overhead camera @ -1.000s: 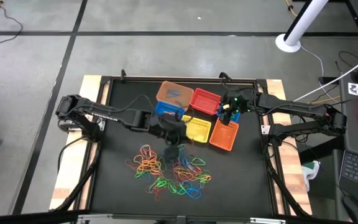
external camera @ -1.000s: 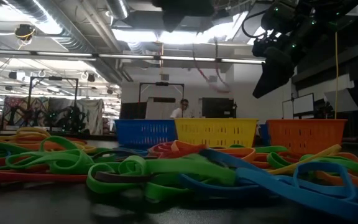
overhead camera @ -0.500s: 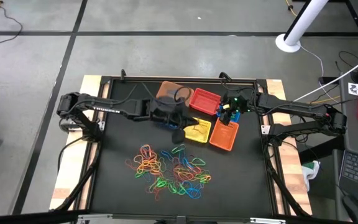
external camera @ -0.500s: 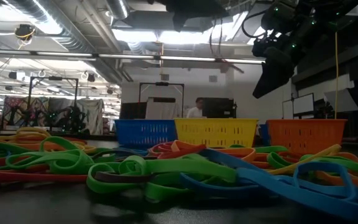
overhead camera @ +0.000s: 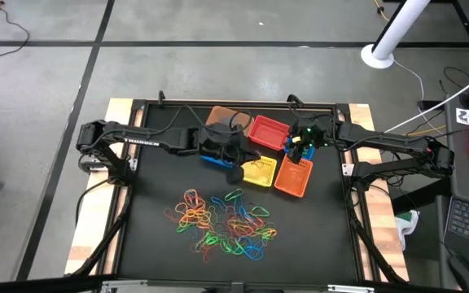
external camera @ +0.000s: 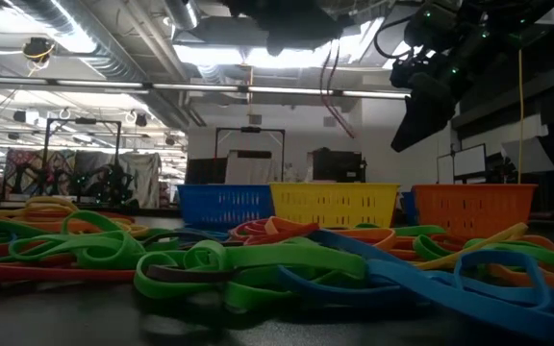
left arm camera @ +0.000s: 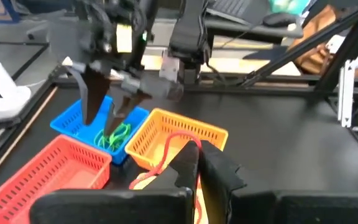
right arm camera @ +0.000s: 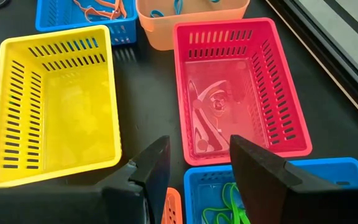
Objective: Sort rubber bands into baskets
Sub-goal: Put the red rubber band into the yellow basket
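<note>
From above, the left gripper (overhead camera: pixel 234 172) had pulled back from the rubber bands (overhead camera: pixel 222 221) to the yellow basket (overhead camera: pixel 260 169), fingers pinched on a red rubber band (left arm camera: pixel 166 149). The right gripper (overhead camera: pixel 298 149) stayed over the baskets, jaws apart. At table height, that band (external camera: pixel 332 77) dangled overhead. The right wrist view showed the red basket (right arm camera: pixel 284 112) and a blue basket (right arm camera: pixel 328 177) holding green bands (right arm camera: pixel 232 202).

Left arm (overhead camera: pixel 218 146) covers most of one blue basket (overhead camera: pixel 212 159) in high view. Left wrist view cuts off red basket (left arm camera: pixel 48 168). Right wrist view cuts off second blue basket (right arm camera: pixel 328 180).
</note>
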